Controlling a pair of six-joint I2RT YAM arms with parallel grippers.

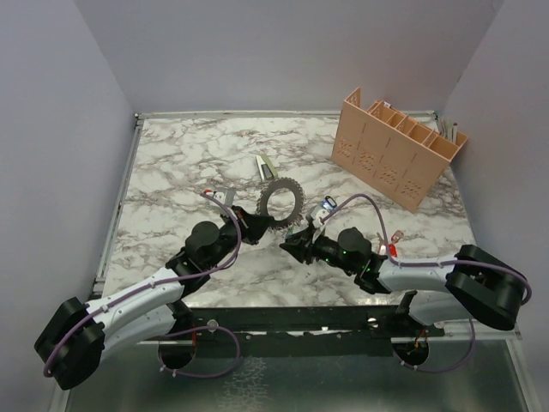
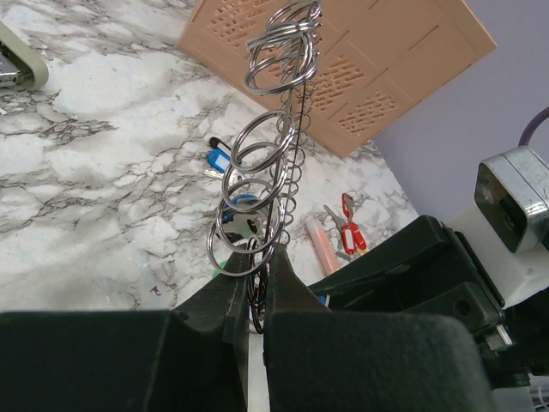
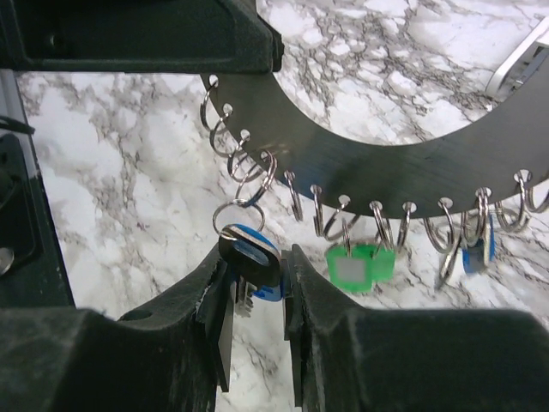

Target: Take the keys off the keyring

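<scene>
The keyring (image 1: pixel 280 201) is a large dark grey flat ring, held upright off the marble. Its wide band (image 3: pixel 386 167) carries a row of small split rings. My left gripper (image 2: pixel 257 266) is shut on the ring's edge (image 2: pixel 283 163), seen edge-on; from above the left gripper (image 1: pixel 260 222) sits at the ring's lower left. The right gripper (image 3: pixel 256 257) is shut on a blue-headed key (image 3: pixel 250 249) that hangs from a small split ring on the band. A green-headed key (image 3: pixel 360 264) and another blue one (image 3: pixel 477 251) also hang there. My right gripper (image 1: pixel 298 239) is below the ring.
A peach slotted organizer (image 1: pixel 397 146) stands at the back right. A bunch with red tags (image 2: pixel 352 230) and a peach stick (image 2: pixel 322 245) lie on the marble near the right arm. Loose blue keys (image 1: pixel 328 206) lie right of the ring, a stapler-like tool (image 1: pixel 265 167) behind it.
</scene>
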